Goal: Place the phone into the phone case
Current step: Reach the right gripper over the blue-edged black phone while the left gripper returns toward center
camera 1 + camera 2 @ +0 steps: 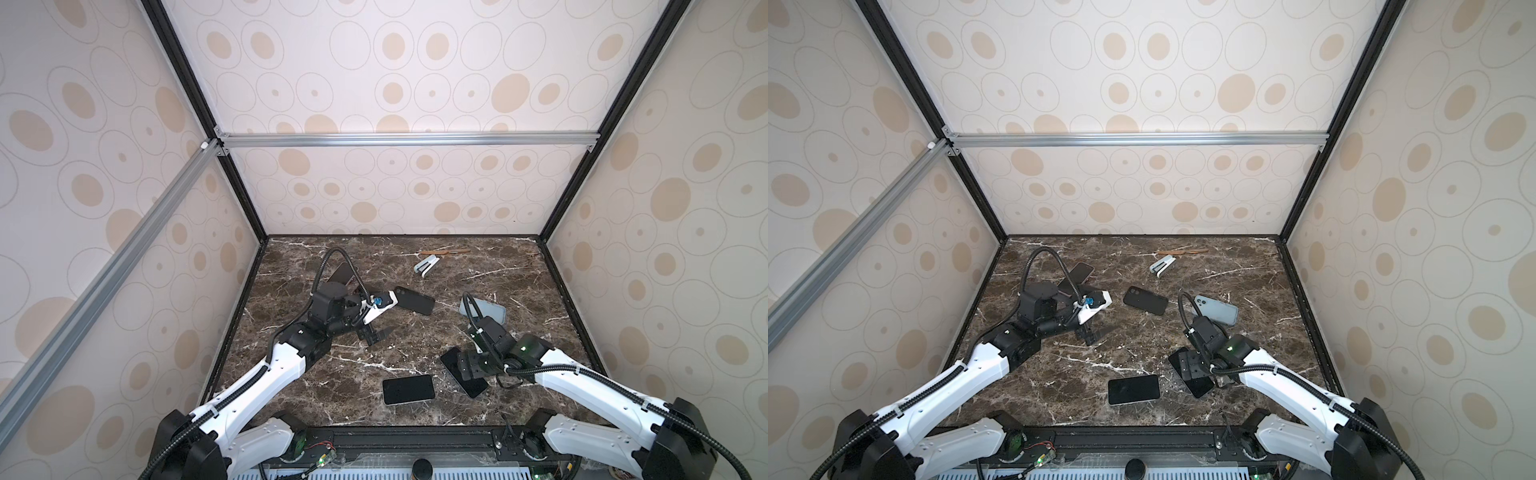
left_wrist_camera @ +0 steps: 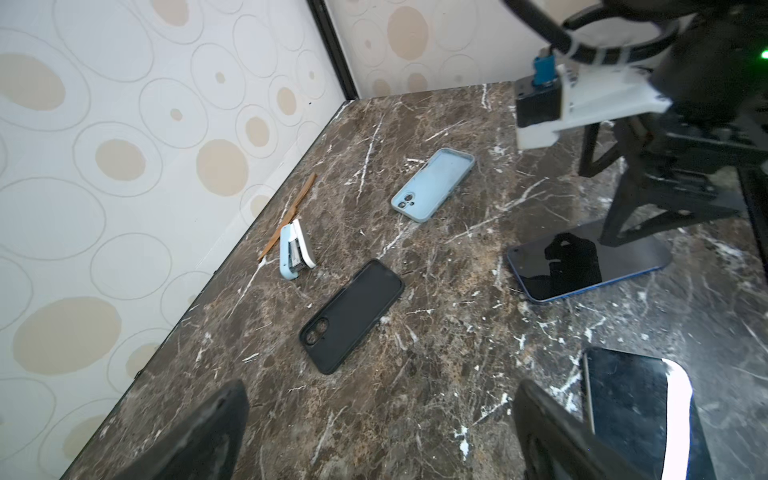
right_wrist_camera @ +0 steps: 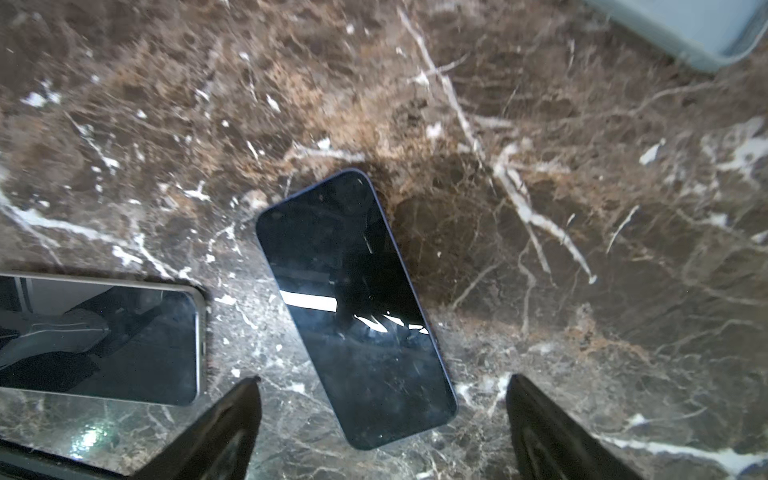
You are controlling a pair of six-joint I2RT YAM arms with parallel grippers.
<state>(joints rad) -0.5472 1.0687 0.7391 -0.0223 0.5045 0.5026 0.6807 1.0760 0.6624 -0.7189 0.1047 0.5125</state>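
Left jaws: spread wide and empty, above the bench (image 2: 436, 332); you see the black case (image 2: 352, 316) lying flat ahead of them.
Right jaws: spread, pinching nothing; the blue-edged phone (image 3: 357, 311) lies screen-up on the bench below them.
Cases: black case and light-blue case (image 2: 432, 185) both lie apart from that phone.
Also: white-edged phone (image 1: 408, 389) near the blue-edged one.

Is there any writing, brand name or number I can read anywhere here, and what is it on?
No text can be read in any view.
Blue phone and silver-edged phone: screens dark, only reflections.
Black case and light blue case: plain, no logo showing.
Stapler: too small and blurred to show any mark.
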